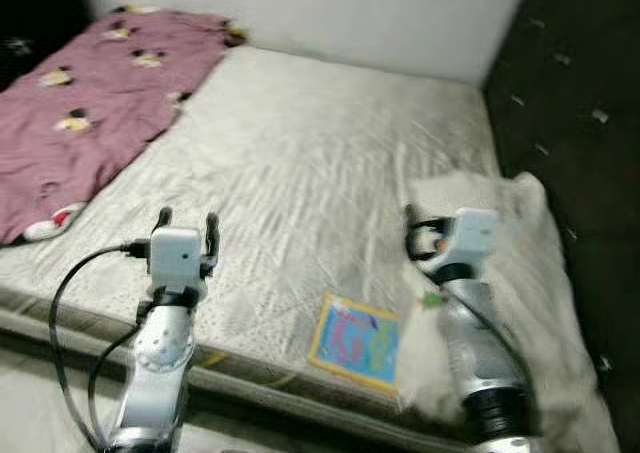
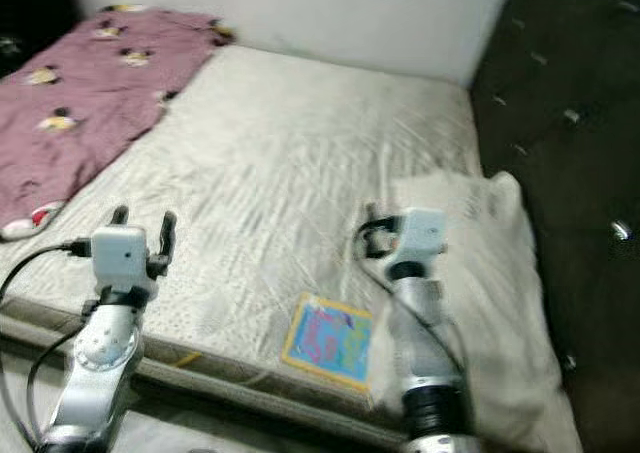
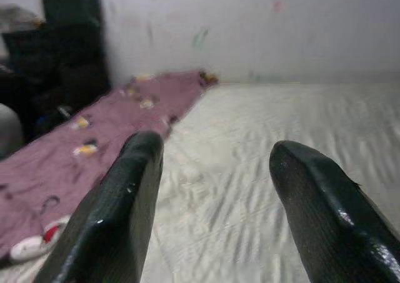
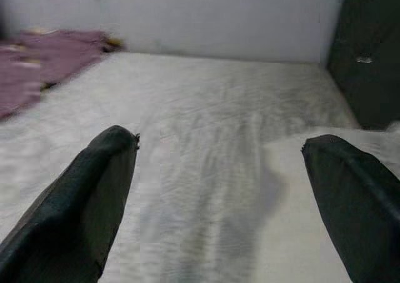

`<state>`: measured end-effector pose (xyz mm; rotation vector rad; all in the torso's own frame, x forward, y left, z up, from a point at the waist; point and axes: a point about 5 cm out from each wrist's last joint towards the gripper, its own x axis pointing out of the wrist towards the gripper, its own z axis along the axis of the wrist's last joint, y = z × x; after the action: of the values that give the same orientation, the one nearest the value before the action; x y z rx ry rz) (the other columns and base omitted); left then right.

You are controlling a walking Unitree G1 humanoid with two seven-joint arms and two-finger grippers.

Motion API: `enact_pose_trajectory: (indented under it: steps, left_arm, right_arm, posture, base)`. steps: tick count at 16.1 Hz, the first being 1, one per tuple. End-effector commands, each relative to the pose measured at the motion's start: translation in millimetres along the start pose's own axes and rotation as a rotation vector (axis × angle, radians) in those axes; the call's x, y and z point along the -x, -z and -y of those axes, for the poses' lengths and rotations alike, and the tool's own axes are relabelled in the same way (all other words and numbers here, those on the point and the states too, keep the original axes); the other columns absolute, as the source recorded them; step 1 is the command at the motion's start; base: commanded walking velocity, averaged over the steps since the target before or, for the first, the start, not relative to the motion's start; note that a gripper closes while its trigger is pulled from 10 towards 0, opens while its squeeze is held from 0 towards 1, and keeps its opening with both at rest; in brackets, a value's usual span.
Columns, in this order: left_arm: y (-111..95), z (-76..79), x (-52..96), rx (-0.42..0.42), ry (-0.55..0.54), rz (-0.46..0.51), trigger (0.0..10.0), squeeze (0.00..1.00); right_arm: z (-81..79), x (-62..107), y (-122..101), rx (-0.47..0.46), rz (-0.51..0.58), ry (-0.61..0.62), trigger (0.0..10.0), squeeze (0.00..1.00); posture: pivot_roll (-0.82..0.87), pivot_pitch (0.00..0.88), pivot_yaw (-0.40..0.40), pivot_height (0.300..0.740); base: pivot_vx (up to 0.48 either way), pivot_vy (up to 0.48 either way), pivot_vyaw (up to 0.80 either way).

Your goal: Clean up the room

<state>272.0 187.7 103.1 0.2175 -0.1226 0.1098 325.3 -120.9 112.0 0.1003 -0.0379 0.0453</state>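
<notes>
Both pincers, left [image 1: 187,218] and right [image 4: 219,189], spread, empty. Risk: book [image 1: 356,340] at bed [image 1: 330,153] front edge slides off if nudged.

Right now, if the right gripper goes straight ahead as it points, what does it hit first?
Probably the far wall: the right gripper is open and aims level over the mattress, with the white pillow beside its path. Depth is unclear.

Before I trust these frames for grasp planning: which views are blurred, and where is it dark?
Left eye view: mildly motion-blurred, the picture book readable only as colours, the wall at right dark. Right eye view: softer, the right tool smeared. Left wrist view: left tool fingers close and soft, pink blanket hazy. Right wrist view: blurred throughout.
</notes>
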Motion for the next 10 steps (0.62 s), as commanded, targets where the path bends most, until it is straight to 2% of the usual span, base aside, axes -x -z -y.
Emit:
enact_pose_trajectory:
  steps: [1,3,4,5,8,10]
  left_arm:
    - [-4.8,17.5,-2.9,0.033,0.091,0.001,10.0,0.0]
    - [-5.0,17.6,-1.6,0.025,0.089,0.001,10.0,0.0]
    - [-3.2,21.1,-2.1,0.07,0.059,-0.031,10.0,0.0]
    - [-4.8,23.2,-1.5,0.084,0.068,-0.028,10.0,0.0]
    - [-5.0,34.0,0.5,0.102,0.142,-0.032,10.0,0.0]
    - [-8.5,40.1,-1.7,0.127,0.177,-0.028,10.0,0.0]
  right_arm:
    - [20.3,10.1,4.2,0.032,-0.006,0.06,10.0,0.0]
    - [21.5,12.4,4.5,0.031,-0.007,0.064,10.0,0.0]
    - [32.3,16.3,7.5,0.056,-0.023,0.061,10.0,0.0]
    - [36.2,17.4,7.3,0.063,-0.026,0.063,10.0,0.0]
    - [50.5,17.9,7.2,0.069,-0.038,0.112,10.0,0.0]
    - [52.7,18.4,8.8,0.07,-0.044,0.131,10.0,0.0]
  posture:
    - [0.02,0.0,-0.028,0.74]
    - [0.01,0.0,-0.024,0.74]
    - [0.0,0.0,-0.014,0.74]
    - [-0.01,0.0,-0.012,0.74]
    - [-0.02,0.005,-0.014,0.74]
    - [-0.01,0.023,-0.022,0.74]
  base:
    - [0.0,0.0,0.0]
    - [0.0,0.0,0.0]
    - [0.0,0.0,0.0]
    - [0.0,0.0,0.0]
    - [0.0,0.0,0.0]
    - [0.0,0.0,0.0]
